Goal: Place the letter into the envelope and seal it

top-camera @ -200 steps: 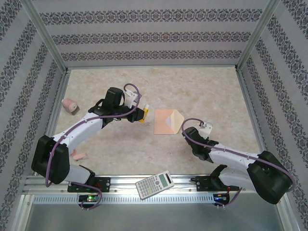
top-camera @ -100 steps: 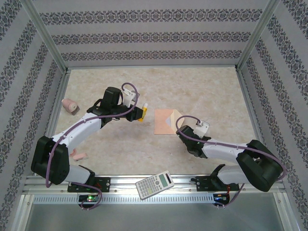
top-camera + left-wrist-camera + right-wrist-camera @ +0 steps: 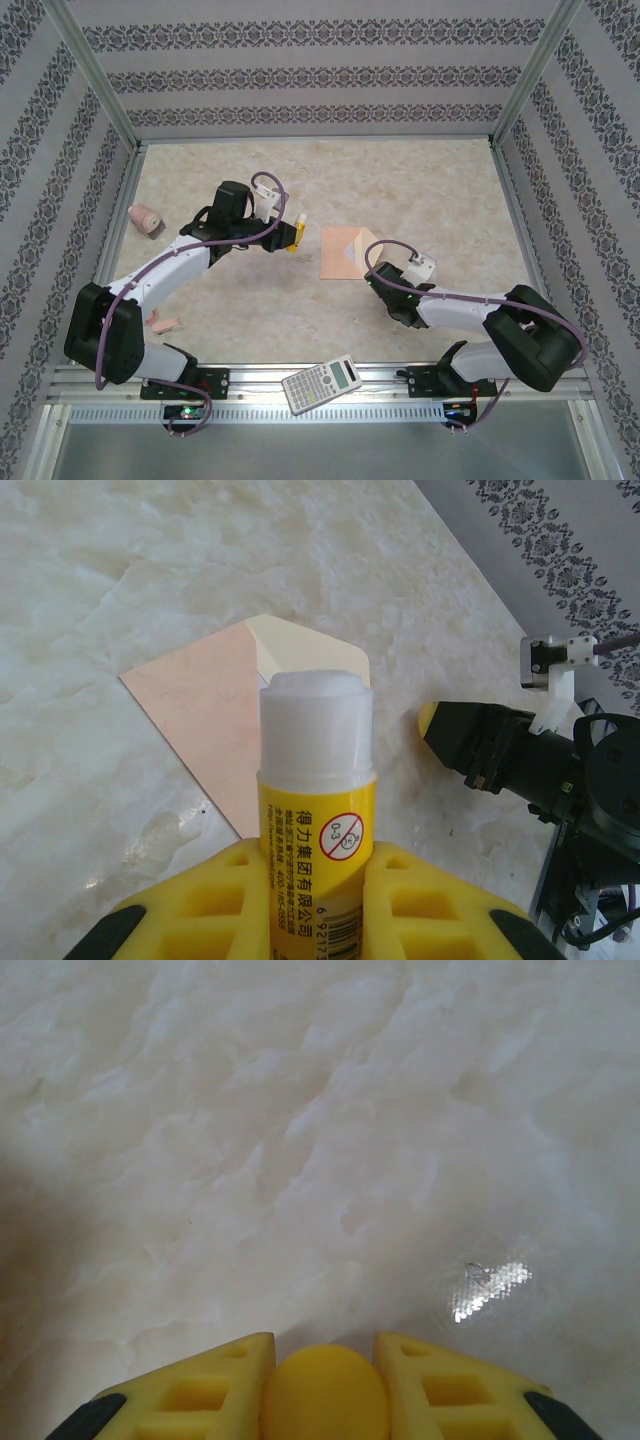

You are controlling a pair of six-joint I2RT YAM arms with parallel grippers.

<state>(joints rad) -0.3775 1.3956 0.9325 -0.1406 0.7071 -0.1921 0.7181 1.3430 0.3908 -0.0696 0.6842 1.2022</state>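
The peach envelope (image 3: 338,256) lies flat mid-table, its pale flap (image 3: 305,650) open toward the right arm. The letter is hidden. My left gripper (image 3: 295,236) hovers just left of the envelope, shut on an uncapped glue stick (image 3: 316,770) with a yellow body and white tip aimed at the flap. My right gripper (image 3: 374,274) sits low at the envelope's right edge. A rounded yellow cap (image 3: 325,1395) is wedged between its fingers (image 3: 200,1385), and in the left wrist view that cap (image 3: 432,720) shows at the black gripper's tip.
A calculator (image 3: 322,382) lies on the front rail between the arm bases. A pink object (image 3: 145,220) stands at the far left and a small pink piece (image 3: 165,323) lies near the left arm's base. Patterned walls and metal posts (image 3: 130,140) close in the table.
The right arm's elbow has swung inward and its wrist has slid a little left, closer to the envelope's right edge. The left arm with the glue stick has barely shifted.
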